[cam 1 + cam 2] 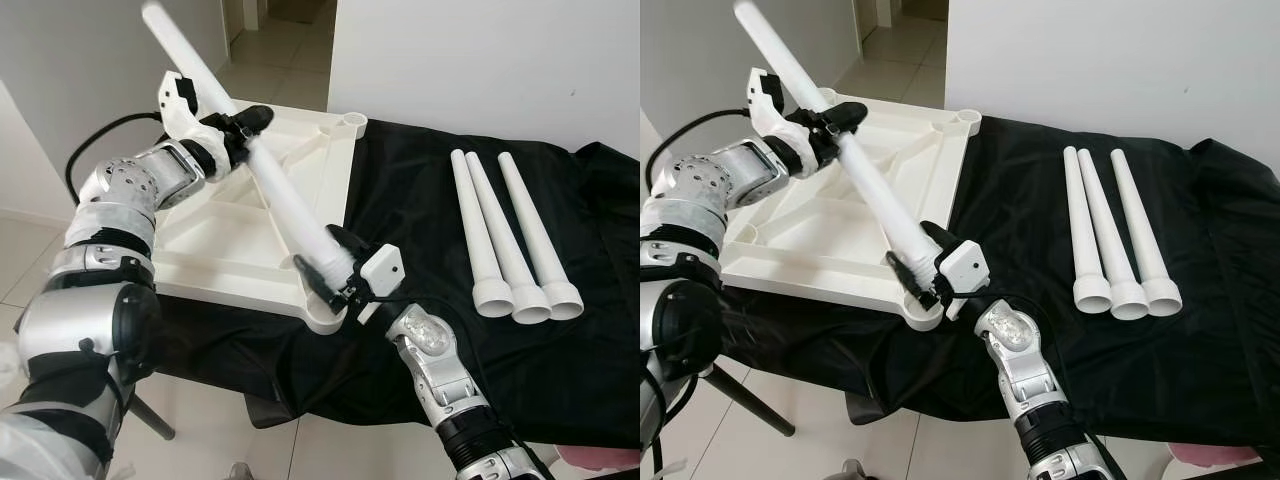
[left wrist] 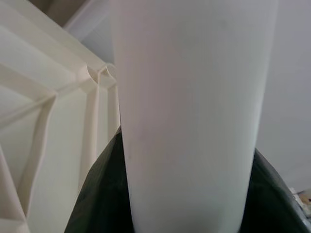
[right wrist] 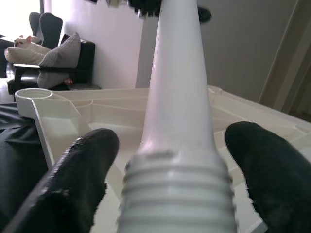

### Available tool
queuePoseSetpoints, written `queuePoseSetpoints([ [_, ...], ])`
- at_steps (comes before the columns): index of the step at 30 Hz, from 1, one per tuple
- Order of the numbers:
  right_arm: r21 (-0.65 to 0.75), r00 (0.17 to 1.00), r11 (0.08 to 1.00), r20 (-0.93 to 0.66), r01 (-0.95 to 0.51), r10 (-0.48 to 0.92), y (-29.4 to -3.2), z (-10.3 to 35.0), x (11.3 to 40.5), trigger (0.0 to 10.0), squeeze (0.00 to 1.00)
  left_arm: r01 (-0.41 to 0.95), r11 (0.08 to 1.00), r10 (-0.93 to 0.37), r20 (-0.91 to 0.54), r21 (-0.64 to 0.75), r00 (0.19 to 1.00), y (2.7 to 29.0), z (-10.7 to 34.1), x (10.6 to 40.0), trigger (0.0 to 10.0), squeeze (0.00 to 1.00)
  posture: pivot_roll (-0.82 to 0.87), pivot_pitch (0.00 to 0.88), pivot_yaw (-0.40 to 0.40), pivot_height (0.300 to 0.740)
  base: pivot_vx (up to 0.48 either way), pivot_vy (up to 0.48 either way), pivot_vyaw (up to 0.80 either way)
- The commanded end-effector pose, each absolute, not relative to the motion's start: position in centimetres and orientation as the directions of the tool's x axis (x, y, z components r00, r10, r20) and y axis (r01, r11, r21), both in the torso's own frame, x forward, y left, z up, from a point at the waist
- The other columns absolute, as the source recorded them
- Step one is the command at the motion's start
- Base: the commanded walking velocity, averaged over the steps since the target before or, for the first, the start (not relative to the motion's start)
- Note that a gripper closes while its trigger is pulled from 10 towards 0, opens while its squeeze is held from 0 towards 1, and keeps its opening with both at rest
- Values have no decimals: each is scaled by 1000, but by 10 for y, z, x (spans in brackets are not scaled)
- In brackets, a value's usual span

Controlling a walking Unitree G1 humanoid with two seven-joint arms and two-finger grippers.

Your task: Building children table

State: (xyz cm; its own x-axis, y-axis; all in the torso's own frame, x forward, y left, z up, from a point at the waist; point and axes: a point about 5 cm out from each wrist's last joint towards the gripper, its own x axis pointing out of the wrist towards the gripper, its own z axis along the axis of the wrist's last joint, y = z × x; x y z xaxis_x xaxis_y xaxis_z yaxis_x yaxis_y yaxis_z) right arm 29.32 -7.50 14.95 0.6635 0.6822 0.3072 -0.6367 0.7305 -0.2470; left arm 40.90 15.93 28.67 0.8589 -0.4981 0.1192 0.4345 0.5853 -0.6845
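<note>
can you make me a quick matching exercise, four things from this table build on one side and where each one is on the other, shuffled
Things:
1. left gripper
2. right gripper
3. three spare legs
4. tabletop

Places:
A. side by side on the black cloth, wide ends toward the robot
B. upside down on the cloth, ribs facing up
C. at the threaded wide end of the tilted leg, by the near corner socket
D. around the upper part of the tilted leg

Pairs: 1-D, 2-C, 3-A, 4-B
</note>
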Motion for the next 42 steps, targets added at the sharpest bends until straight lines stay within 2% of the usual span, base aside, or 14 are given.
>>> queuePoseSetpoints([
  [1,-227,667,729,298,-646,683,-76,147,292,10000,1000,651,458,-623,304,-605,721,152,306,403,0,0,25,26,18,740,0,0,0],
  [2,-227,667,729,298,-646,683,-76,147,292,10000,1000,651,458,-623,304,-605,721,152,306,403,0,0,25,26,18,740,0,0,0],
  [3,-206,678,740,302,-641,671,-78,147,292,10000,1000,659,461,-626,309,-594,716,153,310,403,9569,0,25,29,20,740,0,0,0],
  [4,-191,700,762,306,-619,646,-81,148,293,10000,1000,679,471,-633,321,-563,705,152,315,402,10000,0,27,32,25,740,0,0,0],
  [10,-143,752,810,310,-568,582,-92,151,298,10000,1000,720,567,-659,305,-399,688,149,328,401,10000,0,31,28,27,740,0,0,0],
  [11,-149,767,821,298,-551,568,-91,153,302,10000,580,729,576,-661,314,-369,682,147,332,400,10000,0,31,30,29,740,0,0,0],
  [12,-149,767,821,298,-551,568,-91,153,302,10000,580,729,576,-661,314,-369,682,147,332,400,10000,0,31,30,29,740,0,0,0],
  [13,-146,780,831,287,-537,556,-89,157,307,10000,0,734,602,-662,317,-315,679,144,335,399,10000,0,34,30,27,740,0,0,0],
  [24,-144,777,827,286,-544,561,-69,190,328,10000,0,740,666,-663,383,-93,644,119,354,389,10000,0,38,37,17,740,0,0,0],
  [26,-167,759,809,281,-564,587,-61,199,333,10000,0,736,677,-677,388,-3,625,107,357,384,10000,0,42,38,12,740,0,0,0],
  [32,-223,757,798,252,-560,603,-51,216,346,10000,0,708,701,-675,402,86,619,89,358,378,10000,0,46,37,5,740,0,0,0],
  [42,-279,795,811,200,-514,573,-47,226,362,10000,0,714,688,-694,410,134,592,73,358,370,10000,0,48,38,1,740,0,0,0],
])
